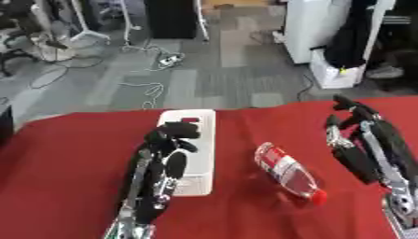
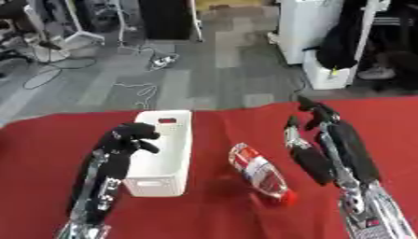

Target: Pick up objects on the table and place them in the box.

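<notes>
A: What could go wrong?

B: The bottle, lying just right of the white box, could be rolled toward the table's near edge if bumped.

A: And the hands?

B: Nothing is held. The right hand is spread, right of the bottle; the left hand is curled at the box's left wall. Open room is left around the bottle.

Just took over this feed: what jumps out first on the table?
A clear plastic bottle with a red cap and label lies on its side on the red tablecloth, right of centre. Left of it stands a white box, with the left hand curled in front of it, holding nothing. The right hand hangs open to the bottle's right, apart from it.
</notes>
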